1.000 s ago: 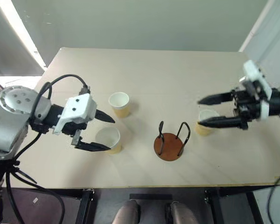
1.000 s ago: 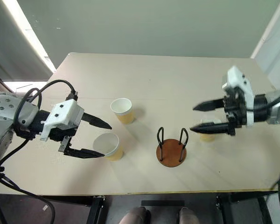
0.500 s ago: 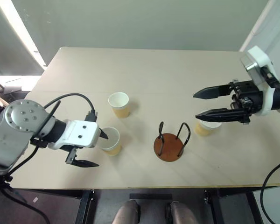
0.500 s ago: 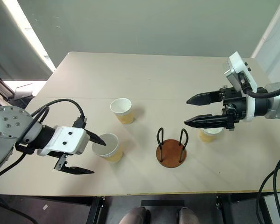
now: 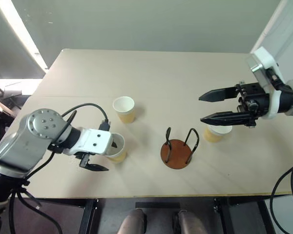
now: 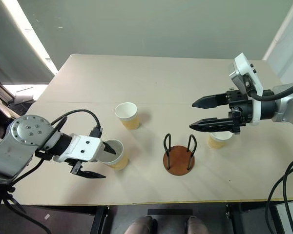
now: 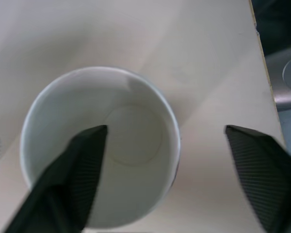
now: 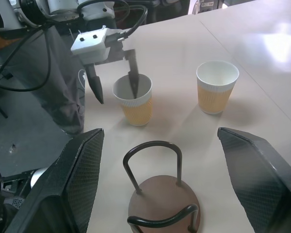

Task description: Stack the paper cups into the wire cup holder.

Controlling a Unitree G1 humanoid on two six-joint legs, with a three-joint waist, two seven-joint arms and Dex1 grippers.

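Three tan paper cups with white insides stand upright on the table. My left gripper [image 5: 106, 156] is open astride the wall of the near-left cup [image 5: 119, 150]: one finger dips inside it, the other hangs outside toward the table's front edge, apart from the cup [image 7: 136, 141]. A second cup [image 5: 124, 108] stands just behind. The wire cup holder [image 5: 177, 152], a brown disc with two black loops, stands empty at centre front. My right gripper [image 5: 201, 108] hovers open above the table, over the third cup [image 5: 214, 133] to the holder's right.
The beige table [image 5: 185, 73] stretches bare behind the cups. Its front edge runs close in front of my left gripper's outer finger. The right wrist view shows the holder [image 8: 160, 194], the gripped-around cup [image 8: 133, 102] and the far cup [image 8: 217, 85].
My left gripper has sunk onto the near-left cup, one finger now inside it, and its fingers have drawn somewhat closer. The right gripper has stayed in place, open.
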